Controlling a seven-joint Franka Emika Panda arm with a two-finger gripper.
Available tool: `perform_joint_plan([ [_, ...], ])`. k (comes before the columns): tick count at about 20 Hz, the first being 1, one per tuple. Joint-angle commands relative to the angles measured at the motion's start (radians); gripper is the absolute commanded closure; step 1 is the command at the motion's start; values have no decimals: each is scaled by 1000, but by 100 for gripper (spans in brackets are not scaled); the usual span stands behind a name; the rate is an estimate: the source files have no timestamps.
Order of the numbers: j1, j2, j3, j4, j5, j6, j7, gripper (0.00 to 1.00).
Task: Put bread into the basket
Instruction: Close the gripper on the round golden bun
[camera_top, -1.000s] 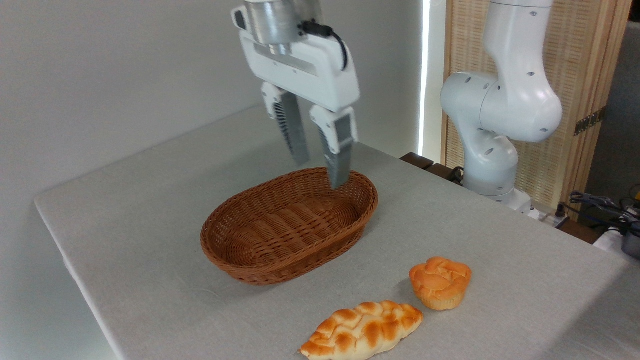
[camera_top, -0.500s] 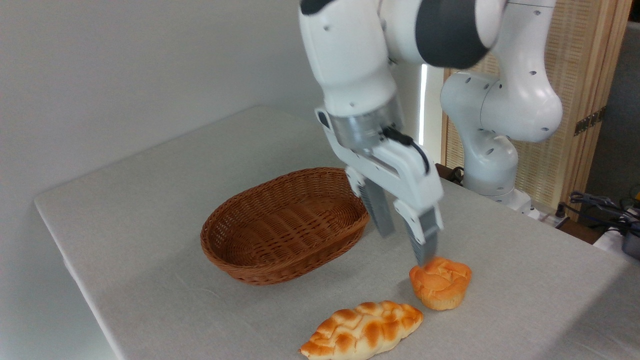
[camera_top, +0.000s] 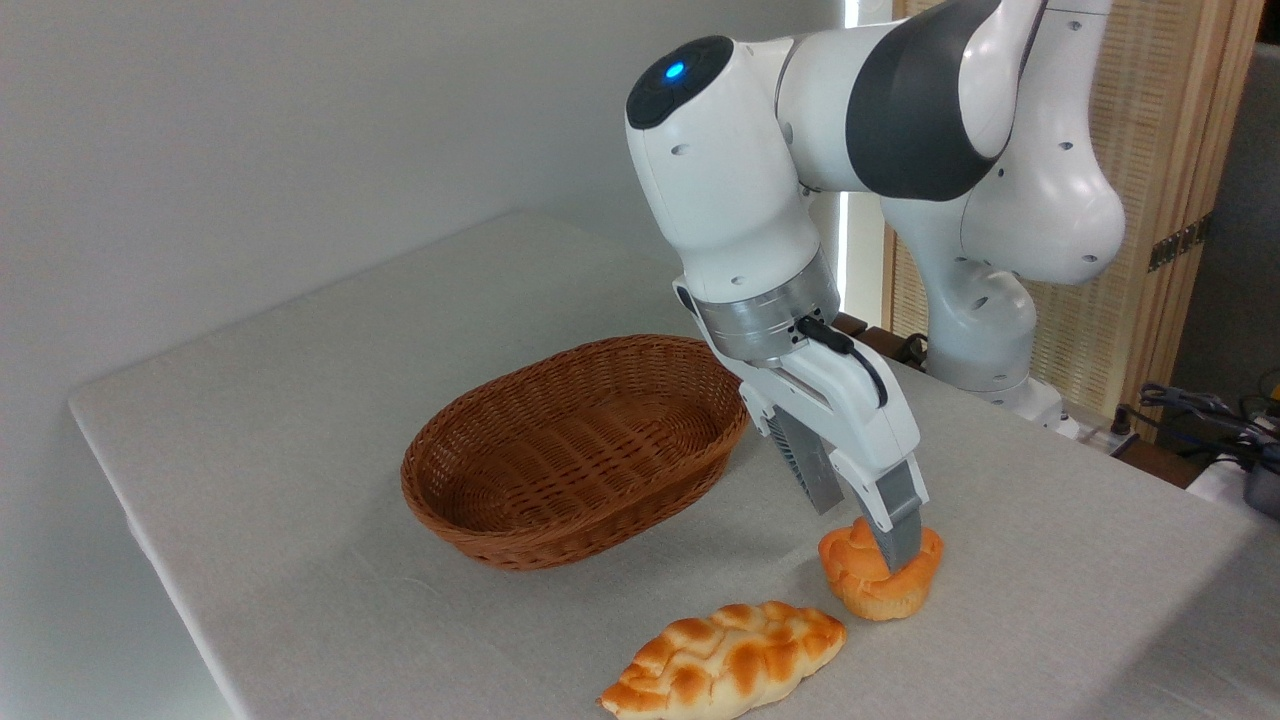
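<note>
Low in the right half of the frame, the white two-finger gripper (camera_top: 868, 535) stands with its fingers spread, the nearer grey finger (camera_top: 897, 530) across the small round orange-golden bun (camera_top: 878, 585) on the grey table (camera_top: 300, 420). Left of centre sits the oval brown wicker basket (camera_top: 575, 450); a long braided loaf (camera_top: 725, 660) lies at bottom centre.

A grey cloth-covered table (camera_top: 300, 380) carries three items: an oval brown wicker basket (camera_top: 575, 455) at its centre, a small orange-golden bun (camera_top: 860, 590) near right of it, and a long braided loaf (camera_top: 725, 660) at the near edge.
</note>
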Motion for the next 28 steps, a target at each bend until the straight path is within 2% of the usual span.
perform_joint_plan([
  [1,-4,-5,17,-29,17,33,29,0],
  [4,-4,-1,25,-53,66,41,35,0],
  [12,-4,20,25,-85,68,76,33,0],
  [13,-4,20,25,-95,68,91,33,8],
  [15,-4,20,25,-96,66,104,35,36],
  [17,-6,22,25,-96,66,104,36,51],
  [25,-7,26,25,-96,66,104,46,62],
  [28,-13,18,17,-85,57,86,50,63],
])
